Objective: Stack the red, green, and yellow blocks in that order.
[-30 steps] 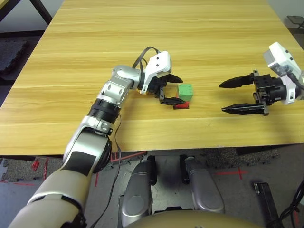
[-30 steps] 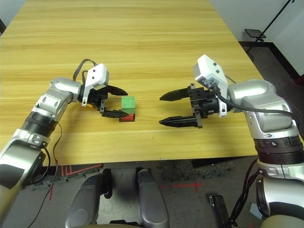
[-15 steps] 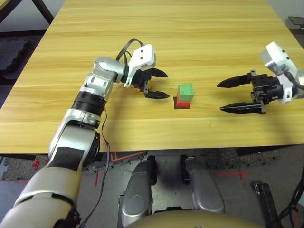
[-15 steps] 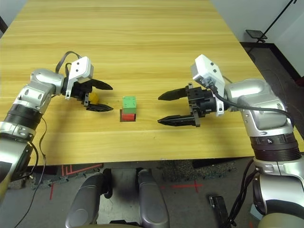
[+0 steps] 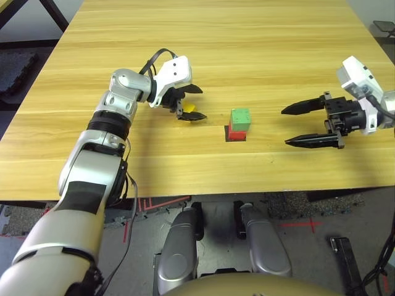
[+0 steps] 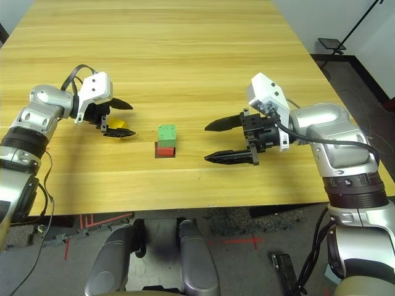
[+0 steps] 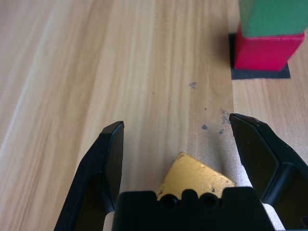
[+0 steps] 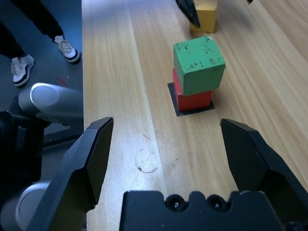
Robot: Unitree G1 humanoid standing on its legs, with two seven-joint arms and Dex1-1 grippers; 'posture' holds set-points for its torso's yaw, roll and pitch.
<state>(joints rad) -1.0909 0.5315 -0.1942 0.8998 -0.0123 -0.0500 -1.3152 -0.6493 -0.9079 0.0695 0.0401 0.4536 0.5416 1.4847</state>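
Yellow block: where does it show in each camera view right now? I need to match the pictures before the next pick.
Left eye view: yellow block sits on the table between the left claw's open fingers.
Right eye view: same spot, left of centre.
Left wrist view: low in the middle, between the fingers.
Right wrist view: at the top edge.
Shared landmark: the green block stacked on the red block.

My pincers' fingers [image 8: 91, 163] are black. The green block [image 5: 240, 118] tops the red block [image 5: 232, 132] on a black patch [image 7: 260, 72]; the yellow block [image 7: 197, 179] lies on the pale striped wood-grain worktop [image 5: 247, 37].
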